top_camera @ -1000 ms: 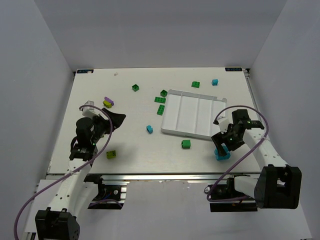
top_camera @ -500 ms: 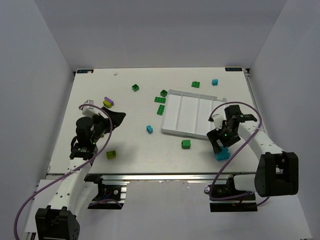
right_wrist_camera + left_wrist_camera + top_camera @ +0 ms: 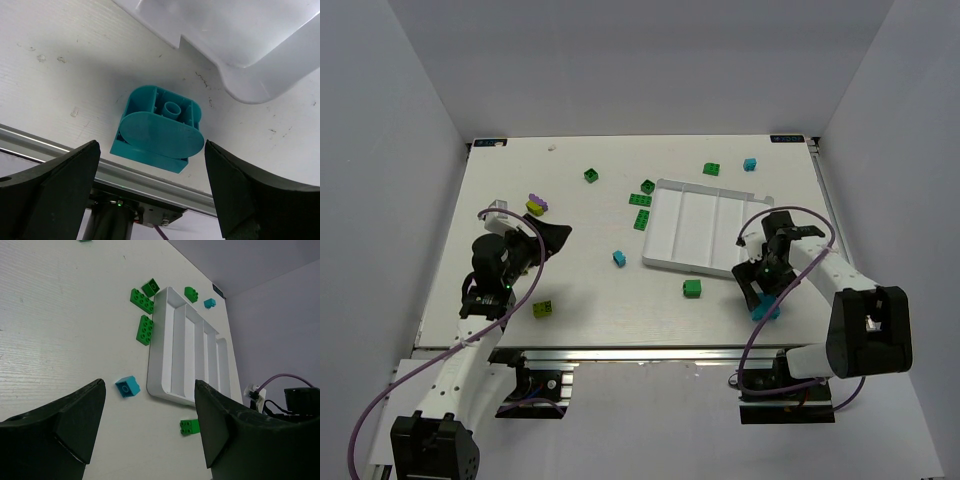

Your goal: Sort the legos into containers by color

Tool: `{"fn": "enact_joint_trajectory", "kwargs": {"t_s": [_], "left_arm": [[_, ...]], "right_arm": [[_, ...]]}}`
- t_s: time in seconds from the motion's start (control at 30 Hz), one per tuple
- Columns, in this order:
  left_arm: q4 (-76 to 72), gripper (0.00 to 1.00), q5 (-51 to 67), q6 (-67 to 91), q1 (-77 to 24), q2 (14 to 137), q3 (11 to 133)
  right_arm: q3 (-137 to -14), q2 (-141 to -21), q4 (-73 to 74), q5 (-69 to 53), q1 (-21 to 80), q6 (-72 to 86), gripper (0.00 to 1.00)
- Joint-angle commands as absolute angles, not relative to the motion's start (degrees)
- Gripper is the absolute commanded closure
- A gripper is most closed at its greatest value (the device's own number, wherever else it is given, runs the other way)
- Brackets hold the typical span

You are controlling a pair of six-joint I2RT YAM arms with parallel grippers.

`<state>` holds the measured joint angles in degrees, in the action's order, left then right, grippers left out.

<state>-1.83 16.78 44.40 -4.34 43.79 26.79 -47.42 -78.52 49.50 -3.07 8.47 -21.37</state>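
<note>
The white table (image 3: 590, 200) carries a ridged tray (image 3: 700, 228) right of centre, the left gripper (image 3: 553, 240) hangs spread wide at the left, the right gripper (image 3: 758, 292) stands spread wide over a teal brick (image 3: 160, 127) lying on the table beside the tray's near right corner, a green brick (image 3: 692, 288) nearby

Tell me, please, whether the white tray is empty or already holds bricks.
Empty: every compartment of the tray that can be seen shows bare white in the top and left wrist views; the legos in view lie outside it.
</note>
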Motion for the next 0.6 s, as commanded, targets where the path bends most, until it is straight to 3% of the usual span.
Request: {"fn": "enact_joint_trajectory", "kwargs": {"t_s": [0.0, 0.57], "left_arm": [[-3.16, 0.19, 17.05, 43.86, -4.31, 43.42, 26.37], [-2.20, 0.19, 16.79, 43.68, -4.39, 42.72, 26.98]], "right_arm": [[-47.02, -79.45, 49.75, -1.67, 9.40, -19.51, 0.11], [-50.36, -84.55, 47.73, 4.75, 12.57, -11.95, 0.11]]}}
